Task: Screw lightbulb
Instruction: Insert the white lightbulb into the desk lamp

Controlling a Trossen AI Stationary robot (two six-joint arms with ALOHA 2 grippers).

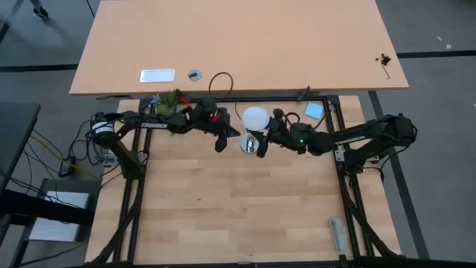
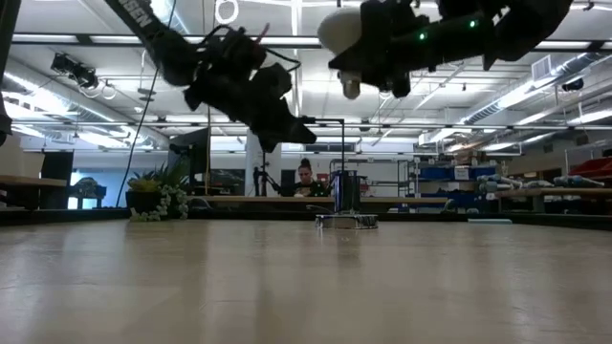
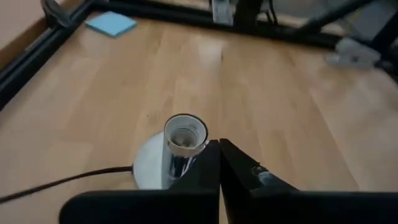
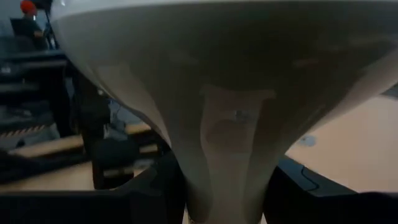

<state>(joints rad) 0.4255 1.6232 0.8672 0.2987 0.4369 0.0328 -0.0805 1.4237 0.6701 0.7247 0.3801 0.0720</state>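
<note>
Right gripper (image 1: pixel 262 141): raised above the table near its far edge; fingers clamped on the bulb's (image 1: pixel 255 117) narrow neck; in the low view the gripper (image 2: pixel 368 72) hangs high over the socket (image 2: pixel 346 221)
Bulb: white globe up, held off the table, screw base (image 2: pixel 351 88) pointing down; in the right wrist view the bulb (image 4: pixel 224 93) fills the frame, tapering down between the dark fingers (image 4: pixel 155 190)
Socket: silver disc (image 3: pixel 149 171) with an upright open holder (image 3: pixel 185 134) on the wood table (image 1: pixel 245 201); black cord (image 3: pixel 56 185) runs off from it; it stands below the bulb, apart from it
Left gripper (image 1: pixel 221 144): just beside the socket, lifted off the table; fingers (image 3: pixel 205 174) pressed together, holding nothing
Behind: blue note (image 1: pixel 314 111) near the right arm; plant (image 1: pixel 168 100) near the left arm; a person (image 2: pixel 305 178) sits far off in the room
</note>
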